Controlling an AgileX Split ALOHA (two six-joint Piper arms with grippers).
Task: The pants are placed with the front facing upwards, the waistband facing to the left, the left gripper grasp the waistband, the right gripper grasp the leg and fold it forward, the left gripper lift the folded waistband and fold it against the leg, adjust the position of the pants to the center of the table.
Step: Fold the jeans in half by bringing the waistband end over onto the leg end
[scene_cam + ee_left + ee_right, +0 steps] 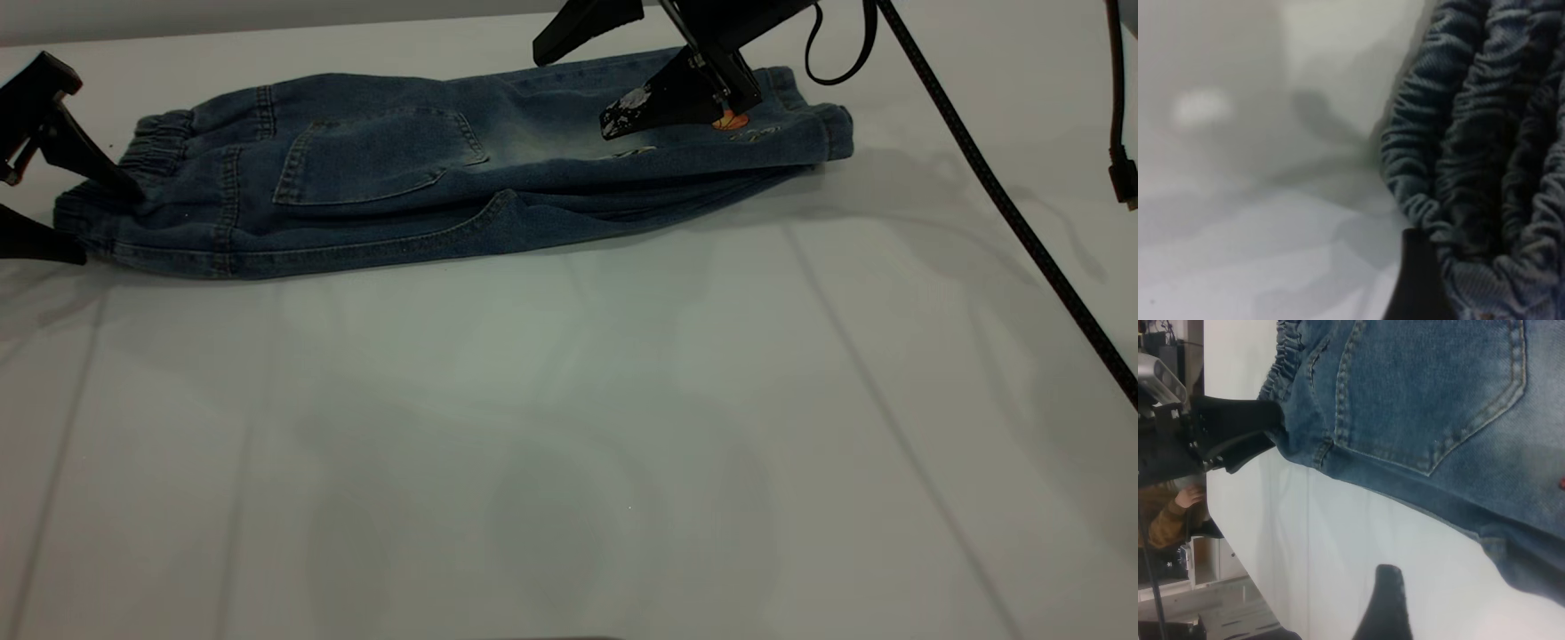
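Between the jaws of the black blocky left gripper point(49, 191) sits the gathered, puckered elastic waistband point(151, 156) of the small blue denim pants point(427, 182); the upper finger lies on the ruched band and the lower one runs under the edge, so it looks to be closing on the cloth, though the contact itself is partly hidden. Outward from that gripper the pants lie already doubled lengthwise, patch pocket point(378, 156) up, stretching away toward the far end of the large pale grey table point(569, 444).

Over that far end hangs the black wedge-jawed right gripper point(591, 80), its jaws standing apart and holding nothing, just above the wide denim leg point(756, 133), where a scrap of orange print shows beside the nearer jaw.

My reading is that the lengthwise fold is done and the waistband-to-leg fold is next. To do it well, the left gripper should pinch both layers of elastic, lift only high enough to clear the pile, and carry the band straight along the pants' length so the edges stay aligned. The right gripper ought to clear upward first, or the cloth will drape onto it.
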